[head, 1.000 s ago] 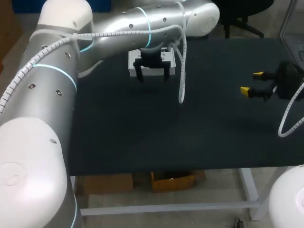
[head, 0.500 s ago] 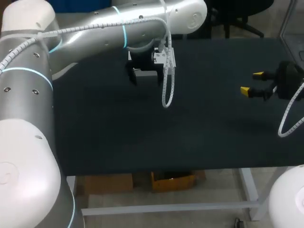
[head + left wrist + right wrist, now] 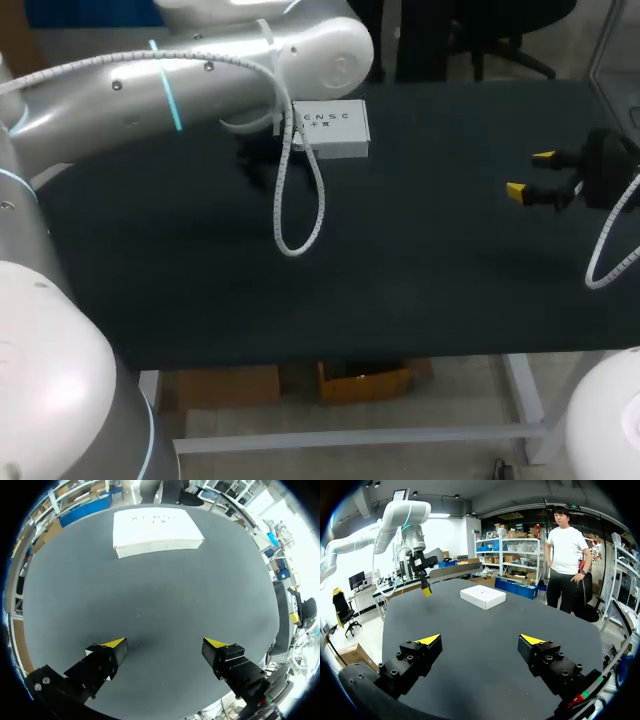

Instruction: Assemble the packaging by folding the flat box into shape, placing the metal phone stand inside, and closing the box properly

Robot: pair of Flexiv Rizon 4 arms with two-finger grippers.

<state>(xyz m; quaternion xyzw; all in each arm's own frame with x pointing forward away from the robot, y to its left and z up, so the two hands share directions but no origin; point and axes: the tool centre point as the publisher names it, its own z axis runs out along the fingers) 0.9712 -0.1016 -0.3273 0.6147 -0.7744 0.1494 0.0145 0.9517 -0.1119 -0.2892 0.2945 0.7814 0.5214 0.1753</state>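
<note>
A white closed box (image 3: 333, 128) lies flat at the far middle of the black table (image 3: 400, 270). It also shows ahead of my left gripper (image 3: 164, 642), as the box (image 3: 155, 530), well clear of the fingers. That gripper is open and empty, hanging above the table to the left of the box. My left arm (image 3: 200, 70) comes in over the far left. My right gripper (image 3: 530, 175) is open and empty at the right side, far from the box. The right wrist view shows its own gripper (image 3: 480, 639), the box (image 3: 483, 596) and my left gripper (image 3: 424, 582) beyond.
The left arm's white coiled cable (image 3: 300, 200) hangs down in a loop in front of the box. The right arm's cable (image 3: 610, 250) droops near the table's right edge.
My left arm has swung away to the left from over the box, leaving the box uncovered where it lay. The right arm has not moved.
</note>
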